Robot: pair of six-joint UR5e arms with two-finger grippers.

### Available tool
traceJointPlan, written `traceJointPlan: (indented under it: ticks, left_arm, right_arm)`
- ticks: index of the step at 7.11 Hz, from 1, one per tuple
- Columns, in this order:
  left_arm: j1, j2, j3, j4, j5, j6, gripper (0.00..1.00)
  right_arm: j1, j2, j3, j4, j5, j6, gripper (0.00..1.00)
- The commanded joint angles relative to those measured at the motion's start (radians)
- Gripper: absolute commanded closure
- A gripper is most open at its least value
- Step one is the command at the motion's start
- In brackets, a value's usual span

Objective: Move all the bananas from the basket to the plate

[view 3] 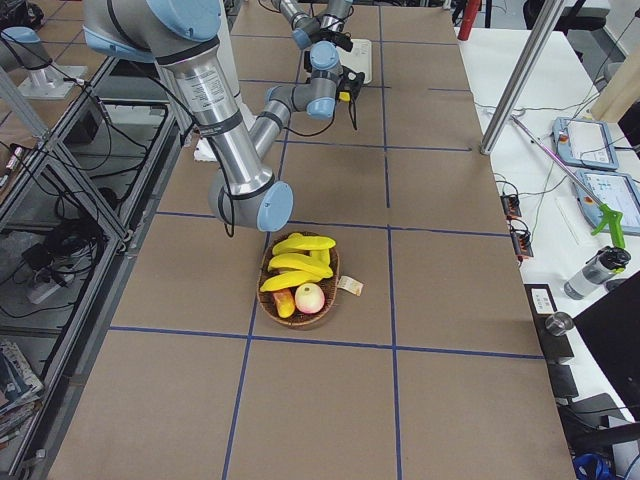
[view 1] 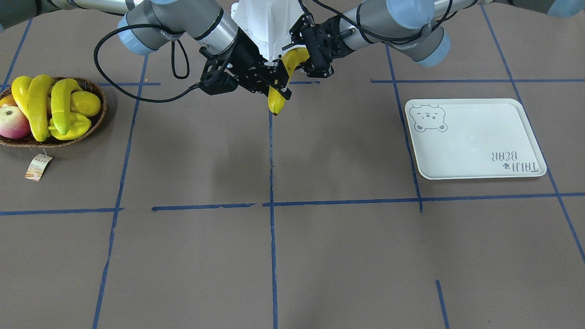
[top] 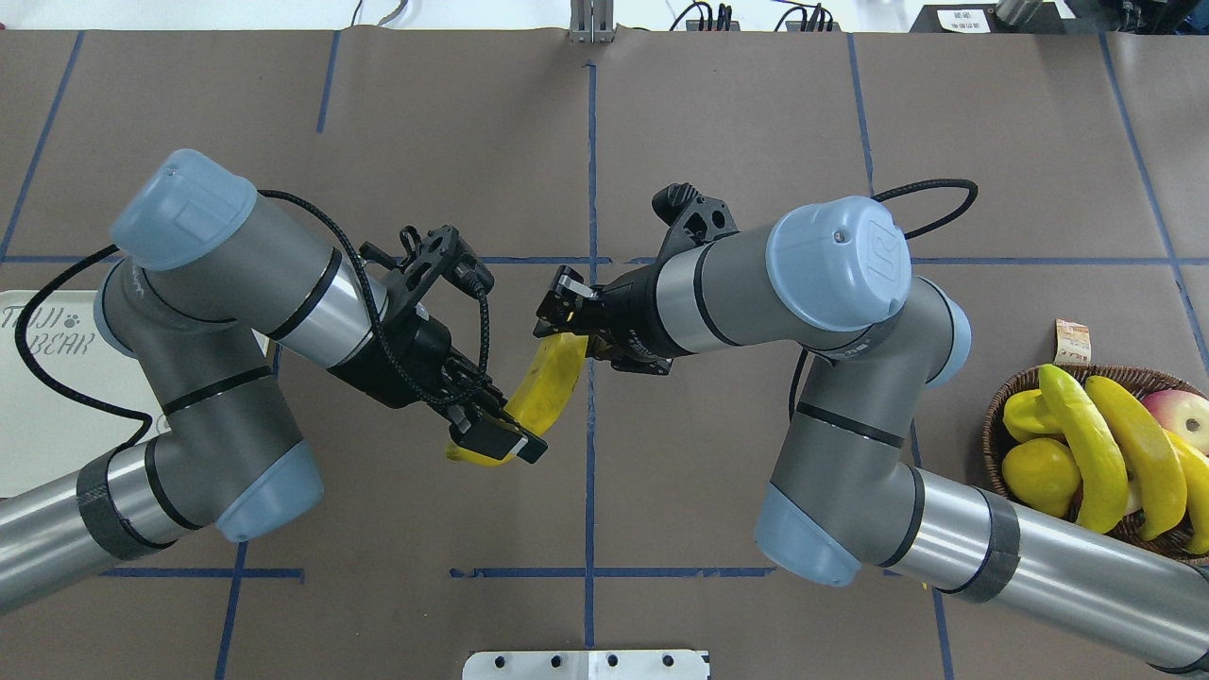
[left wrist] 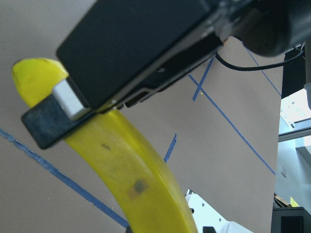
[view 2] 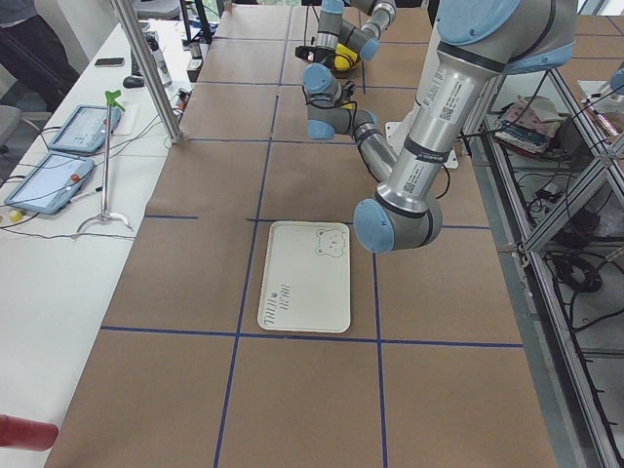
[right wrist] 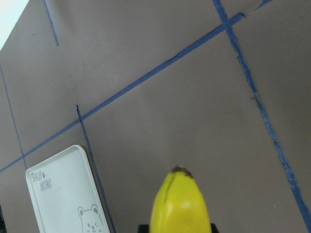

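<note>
One banana (view 1: 277, 99) hangs above the table (view 1: 320, 256) in the upper centre of the front-facing view, clear of the surface and over the central blue tape line (view 1: 273, 183). The right tool (view 1: 279, 85) enters from the upper left of that view and is clamped on the lower part of the banana, with one finger on each side. The left tool (view 1: 307, 56) enters from the upper right and pinches the banana's upper end. In the overhead view the banana runs diagonally at frame centre, with the left tool on its lower-left end and the right tool on its upper-right end. The left wrist view shows a finger pad (left wrist: 41, 128) pressed against the banana's skin near the tip. In the right wrist view the banana's tip fills the bottom centre. The basket (view 1: 101, 112) sits at the left edge of the front-facing view and holds three bananas (view 1: 39, 107) along with an apple (view 1: 13, 122) and other yellow fruit (view 1: 86, 103). Its paper tag (view 1: 39, 167) lies on the table just below the rim. The plate (view 1: 475, 137) lies flat on the table at the right of the same view, well apart from the basket and from both tools
</note>
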Motion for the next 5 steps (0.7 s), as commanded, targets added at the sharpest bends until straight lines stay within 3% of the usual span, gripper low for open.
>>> traceJointPlan:
  ticks: [1, 2, 5]
  left_arm:
    - [0.0, 0.004, -0.001, 0.001, 0.0, -0.004, 0.97]
    - [0.0, 0.005, -0.001, 0.001, 0.0, -0.005, 1.0]
    - [-0.005, 0.013, -0.001, 0.001, 0.0, -0.015, 1.0]
  right_arm:
    - [0.0, 0.0, 0.0, -0.001, -0.001, 0.0, 0.23]
    - [0.0, -0.002, 0.002, -0.001, -0.007, 0.001, 0.0]
    - [0.005, -0.002, 0.008, 0.001, -0.01, -0.005, 0.0]
